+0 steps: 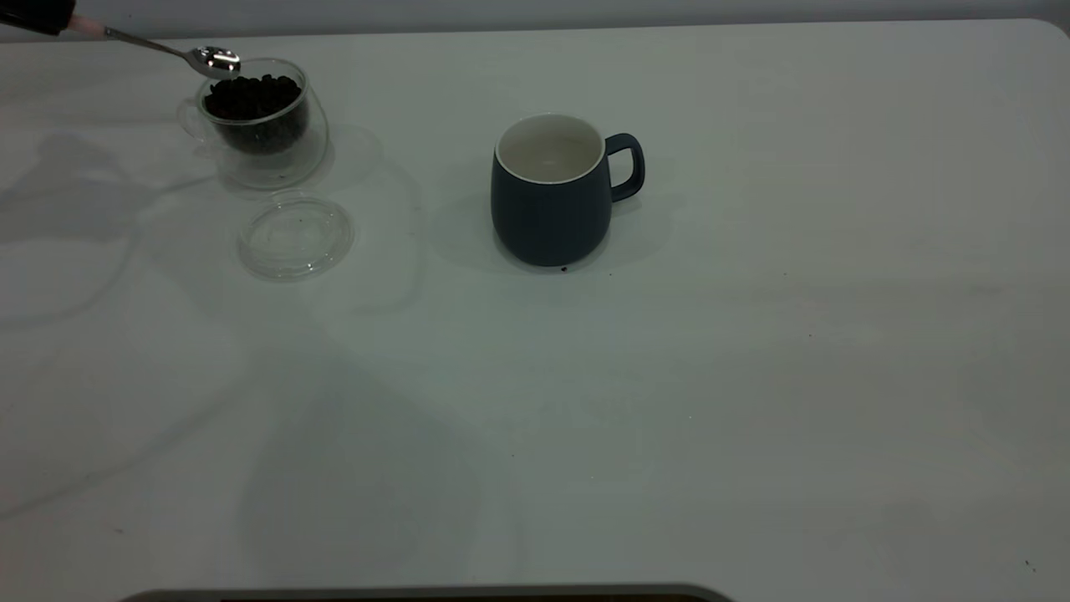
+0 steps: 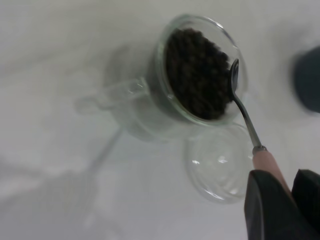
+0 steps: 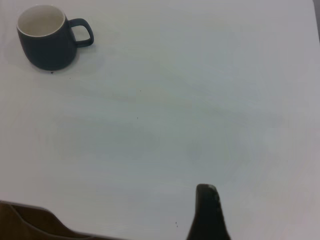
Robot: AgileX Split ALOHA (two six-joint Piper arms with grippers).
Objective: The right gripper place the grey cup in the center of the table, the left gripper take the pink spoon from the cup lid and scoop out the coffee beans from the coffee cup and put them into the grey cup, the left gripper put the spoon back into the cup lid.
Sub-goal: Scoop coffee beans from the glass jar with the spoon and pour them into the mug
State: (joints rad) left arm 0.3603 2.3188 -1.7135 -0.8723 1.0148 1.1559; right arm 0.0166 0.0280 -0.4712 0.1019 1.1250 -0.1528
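My left gripper is at the far left corner, shut on the pale pink handle of the pink spoon. The spoon's shiny bowl is empty and sits at the rim of the coffee cup, right over the coffee beans. In the left wrist view the gripper holds the spoon, its bowl edging the beans. The cup lid lies empty in front of the coffee cup. The grey cup stands upright and empty mid-table, handle to the right. My right gripper hangs far from it.
The white table has a few dark crumbs by the grey cup's base. A dark strip runs along the near edge. The grey cup also shows in the right wrist view.
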